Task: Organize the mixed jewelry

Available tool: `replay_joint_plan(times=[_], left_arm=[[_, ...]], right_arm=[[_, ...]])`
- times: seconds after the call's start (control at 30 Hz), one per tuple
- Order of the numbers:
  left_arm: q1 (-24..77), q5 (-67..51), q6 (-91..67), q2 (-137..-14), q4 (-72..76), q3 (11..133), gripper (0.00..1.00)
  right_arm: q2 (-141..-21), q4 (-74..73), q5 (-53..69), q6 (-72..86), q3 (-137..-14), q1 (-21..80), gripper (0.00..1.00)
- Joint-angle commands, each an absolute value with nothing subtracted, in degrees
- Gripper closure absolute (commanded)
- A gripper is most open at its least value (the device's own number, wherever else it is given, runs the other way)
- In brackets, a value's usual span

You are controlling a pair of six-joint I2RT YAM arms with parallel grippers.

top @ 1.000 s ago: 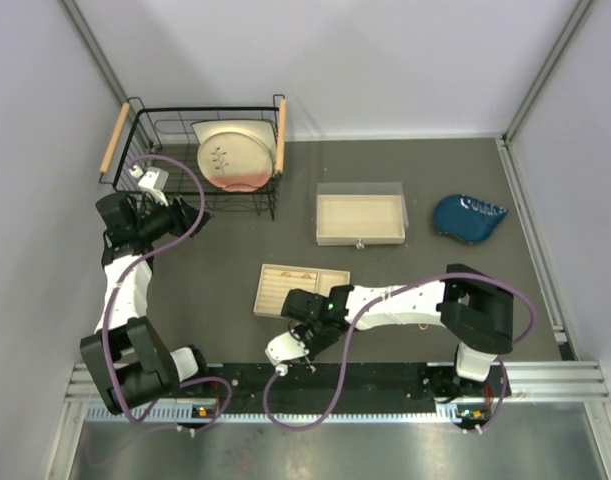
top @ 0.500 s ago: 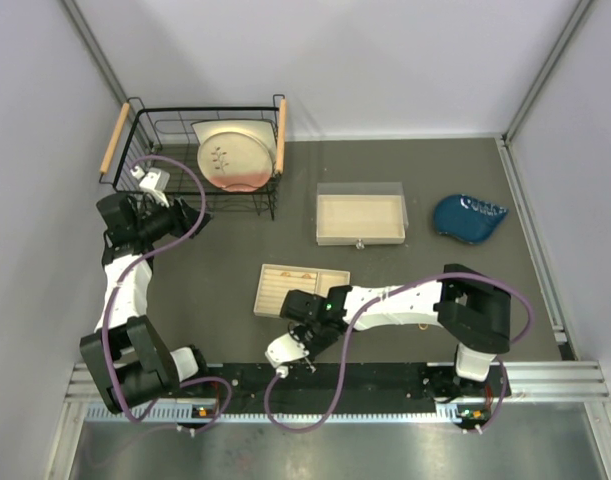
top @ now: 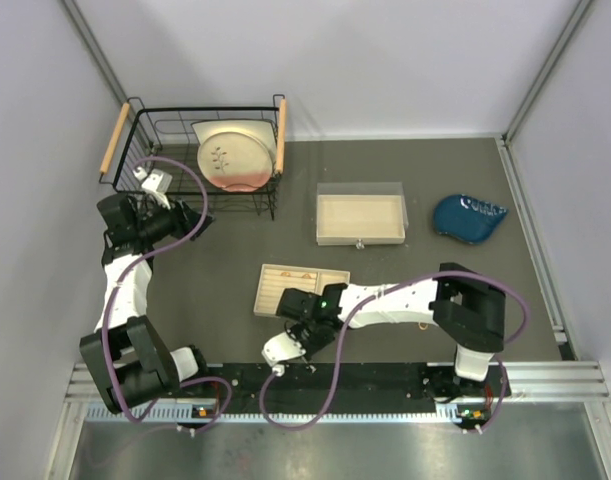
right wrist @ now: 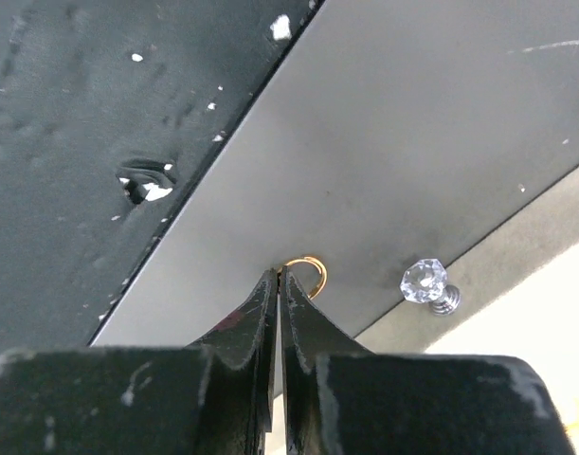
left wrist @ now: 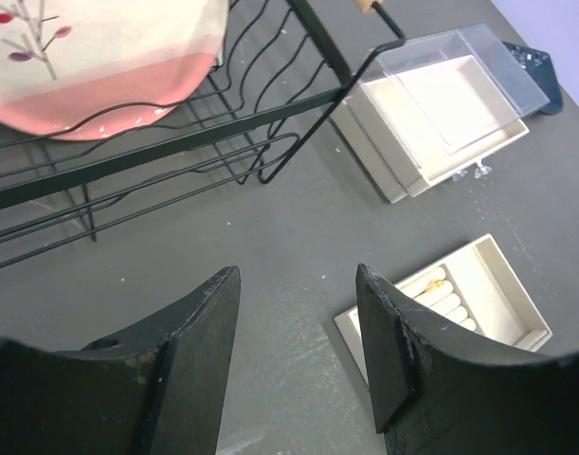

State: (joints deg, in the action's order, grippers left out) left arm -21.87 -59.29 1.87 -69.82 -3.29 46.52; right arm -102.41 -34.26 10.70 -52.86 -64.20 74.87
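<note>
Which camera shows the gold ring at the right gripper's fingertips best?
The right wrist view: the gold ring sits close up, pinched by the right gripper. The top external view leaves it too small to see; the left wrist view misses it.

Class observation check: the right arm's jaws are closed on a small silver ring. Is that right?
No: the ring is gold-coloured, not silver, as the right wrist view shows. The right gripper has its jaws closed on it.
</note>
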Motion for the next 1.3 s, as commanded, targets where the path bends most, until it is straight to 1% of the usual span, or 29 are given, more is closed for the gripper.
replay_joint_plan(times=[0.0,0.13,0.17,0.27,0.57,0.73,0.9,0.93,1.07,1.27], left_arm=[[-20.57,-66.96,7.19,-68.38,-4.56,48.43,0.43],[-16.27,-69.87,15.89,-66.19,-10.1,48.34,0.43],[-13.82,-70.05,18.61,-65.83,-10.8,48.43,0.43],[-9.34,-71.1,21.87,-65.04,-12.74,48.43,0.43],[-0.62,-82.08,24.96,-62.49,-13.45,47.46,0.46],[6.4,-85.16,28.46,-59.15,-13.45,46.5,0.48],[9.66,-86.31,32.69,-57.4,-13.36,45.7,0.47],[10.54,-86.57,33.13,-57.31,-13.45,45.53,0.45],[12.83,-85.87,34.63,-56.69,-13.45,45.53,0.43],[15.9,-85.52,34.28,-56.69,-13.45,45.97,0.42]], right_arm=[[-101.34,-38.22,17.39,-49.14,-71.52,73.83,1.0],[-97.75,-44.63,25.64,-44.22,-77.68,70.32,1.0],[-97.13,-45.43,26.71,-43.6,-79.52,69.88,1.0],[-94.41,-47.63,30.57,-40.96,-82.25,67.69,1.0],[-87.46,-48.78,44.81,-32.44,-86.92,57.32,1.0],[-87.54,-48.6,53.34,-28.48,-89.9,53.18,1.0],[-89.12,-48.6,61.33,-24.71,-92.63,50.01,1.0],[-89.64,-48.52,61.7,-24.44,-93.33,49.66,1.0],[-90.53,-48.43,62.75,-23.73,-94.39,49.22,1.0],[-91.76,-48.34,63.46,-22.94,-95.36,48.78,1.0]])
